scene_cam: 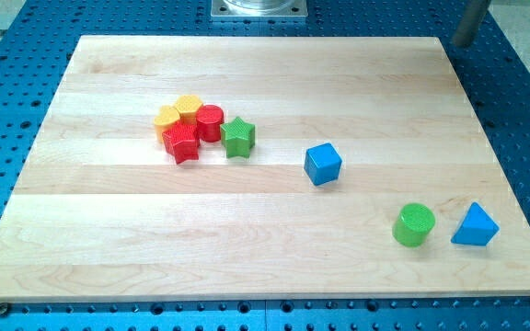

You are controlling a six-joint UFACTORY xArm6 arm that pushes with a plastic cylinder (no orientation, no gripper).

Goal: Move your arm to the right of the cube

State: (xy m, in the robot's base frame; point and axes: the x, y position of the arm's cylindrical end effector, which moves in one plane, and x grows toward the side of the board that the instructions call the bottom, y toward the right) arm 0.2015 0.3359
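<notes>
The blue cube sits on the wooden board, a little right of the middle. A grey rod comes in at the view's top right corner. Its lower end, my tip, is just past the board's top right corner, far up and to the right of the cube and touching no block.
A cluster left of the cube holds a green star, a red star, a red cylinder and two yellow blocks. A green cylinder and a blue triangular block sit at the lower right. A metal base is at the top.
</notes>
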